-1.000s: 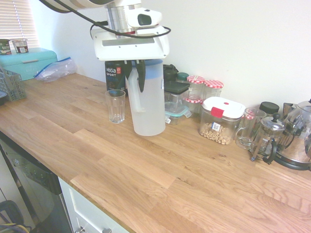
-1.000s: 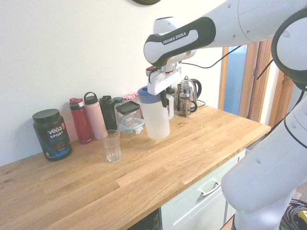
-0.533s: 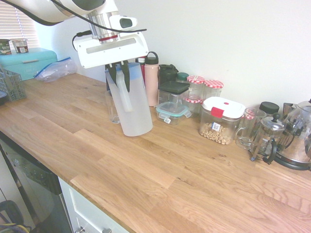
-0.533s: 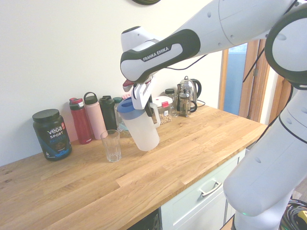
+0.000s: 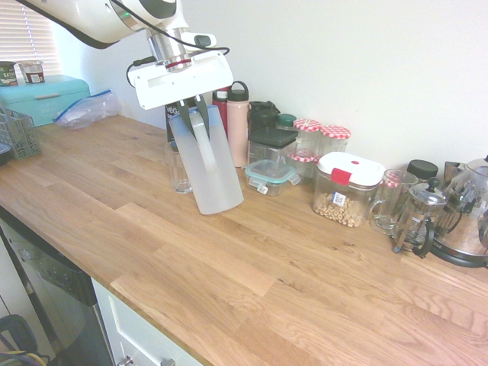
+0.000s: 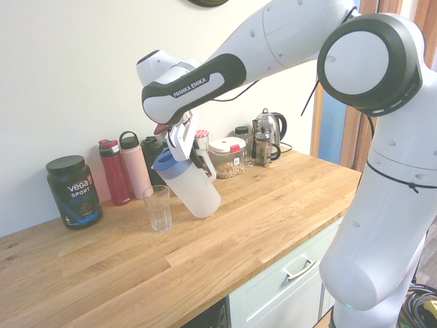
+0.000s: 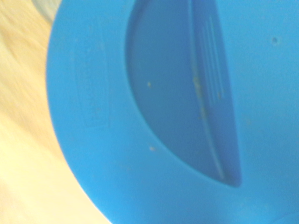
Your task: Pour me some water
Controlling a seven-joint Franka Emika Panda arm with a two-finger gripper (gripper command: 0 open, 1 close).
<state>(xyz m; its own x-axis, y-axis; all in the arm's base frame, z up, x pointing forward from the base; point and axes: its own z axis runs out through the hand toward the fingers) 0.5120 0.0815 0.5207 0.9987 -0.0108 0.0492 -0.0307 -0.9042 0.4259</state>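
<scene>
Over the oak-plank worktop [image 5: 252, 267], the white arm is holding the frosted jug [image 5: 207, 164] clear of the wood, and the gripper [image 5: 192, 116] is clamped tight on the jug's slim handle, fingers closed around it. The jug is leaning hard, its blue lid [image 6: 164, 162] dipping toward the small ribbed glass [image 6: 158, 208], which is standing upright on the wood just beside and below the spout end. In the first exterior view that glass is sitting partly hidden behind the jug's cloudy plastic wall. The water is too faint to make out through the frosted sides; whether any is running into the glass cannot be told. Up close, the wrist camera is filling with smooth, matte blue lid [image 7: 140, 116], a recessed half-moon panel set into it, blurred pale wood at one edge. Along the wall are standing a black tub [image 6: 74, 190], a red bottle [image 6: 115, 171], a pink bottle [image 6: 135, 164] and a white-lidded clear canister [image 5: 347, 188].
</scene>
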